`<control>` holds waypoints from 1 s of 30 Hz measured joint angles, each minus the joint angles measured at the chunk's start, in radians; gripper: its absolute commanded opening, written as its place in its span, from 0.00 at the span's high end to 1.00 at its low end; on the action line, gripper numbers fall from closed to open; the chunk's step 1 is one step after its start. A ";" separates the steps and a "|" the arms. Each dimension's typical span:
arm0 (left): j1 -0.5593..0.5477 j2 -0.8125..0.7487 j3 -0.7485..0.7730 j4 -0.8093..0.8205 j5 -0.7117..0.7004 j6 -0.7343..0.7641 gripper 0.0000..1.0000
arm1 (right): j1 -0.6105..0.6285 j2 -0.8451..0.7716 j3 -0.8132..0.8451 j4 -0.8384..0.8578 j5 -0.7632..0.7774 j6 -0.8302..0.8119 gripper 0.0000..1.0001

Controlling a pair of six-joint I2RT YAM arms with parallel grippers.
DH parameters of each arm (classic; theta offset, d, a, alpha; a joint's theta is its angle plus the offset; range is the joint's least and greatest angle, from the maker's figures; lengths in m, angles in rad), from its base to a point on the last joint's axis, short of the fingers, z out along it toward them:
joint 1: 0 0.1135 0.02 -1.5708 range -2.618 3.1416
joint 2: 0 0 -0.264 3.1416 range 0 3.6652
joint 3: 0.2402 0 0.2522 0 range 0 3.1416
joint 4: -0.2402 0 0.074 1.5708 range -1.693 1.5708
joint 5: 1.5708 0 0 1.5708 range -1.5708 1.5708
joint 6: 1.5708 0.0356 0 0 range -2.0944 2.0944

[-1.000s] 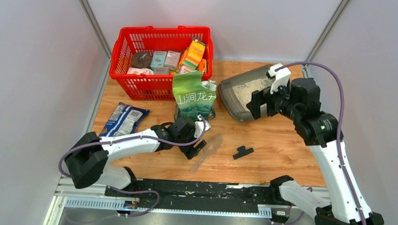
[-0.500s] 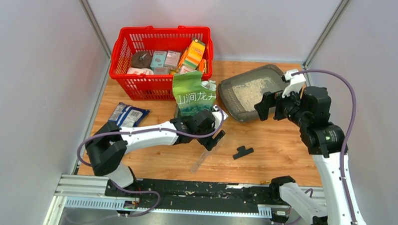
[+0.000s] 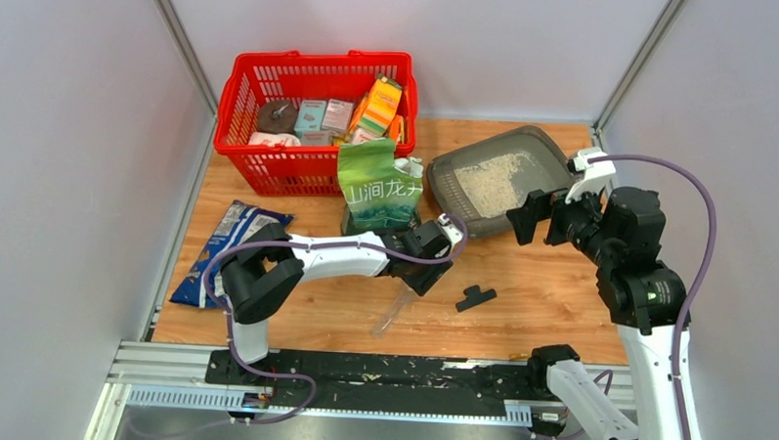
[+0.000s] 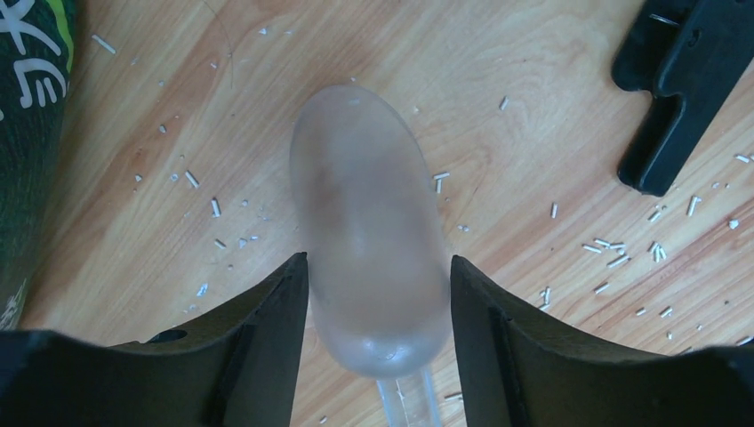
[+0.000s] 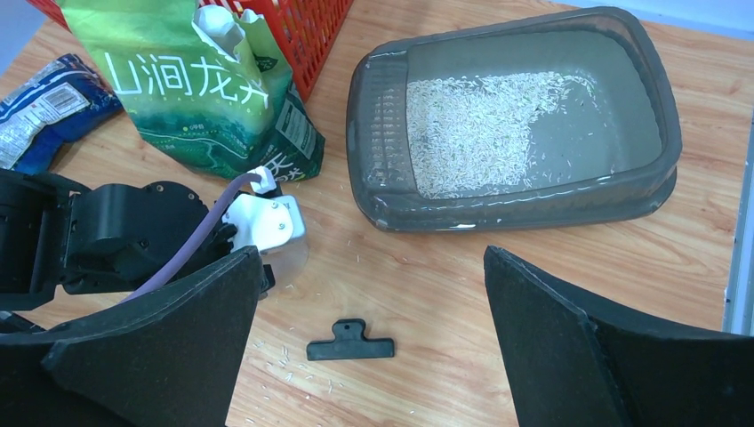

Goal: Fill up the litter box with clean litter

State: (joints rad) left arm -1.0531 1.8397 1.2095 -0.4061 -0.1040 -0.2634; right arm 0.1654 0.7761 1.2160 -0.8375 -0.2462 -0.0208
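Note:
The dark grey litter box (image 3: 443,188) lies flat at the back right, also in the right wrist view (image 5: 378,142). Pale clean litter (image 3: 492,178) covers part of its floor (image 5: 485,120). A clear plastic scoop (image 3: 392,306) lies on the table. My left gripper (image 3: 429,266) is closed on the scoop, and in the left wrist view (image 4: 379,260) its fingers straddle the scoop's bowl (image 4: 369,231). My right gripper (image 3: 537,220) is open and empty, held above the table in front of the box, as the right wrist view shows (image 5: 372,252).
A green-and-white pouch (image 3: 379,190) stands open left of the box. A black clip (image 3: 476,297) lies on the table right of the scoop. A red basket (image 3: 313,57) of goods sits at the back left. A blue foil bag (image 3: 223,248) lies at the left. Spilled granules dot the wood.
My right gripper has drawn back from the litter box toward the right; the box still lies flat. My left gripper has moved right along the scoop to its bowl.

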 measured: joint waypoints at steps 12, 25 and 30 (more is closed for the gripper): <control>0.001 0.016 0.034 -0.046 0.033 0.048 1.00 | -0.022 0.028 -0.007 0.004 -0.020 0.025 0.00; 0.153 -0.249 0.265 -0.104 0.255 0.161 1.00 | -0.029 0.112 0.074 0.006 -0.061 0.021 0.00; 0.196 -0.326 0.405 -0.077 0.318 0.201 0.58 | -0.029 0.147 0.085 0.021 -0.124 0.056 0.00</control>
State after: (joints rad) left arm -0.8566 1.5139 1.6142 -0.4828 0.2142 -0.0620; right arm 0.1360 0.9234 1.3010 -0.8162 -0.3702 0.0353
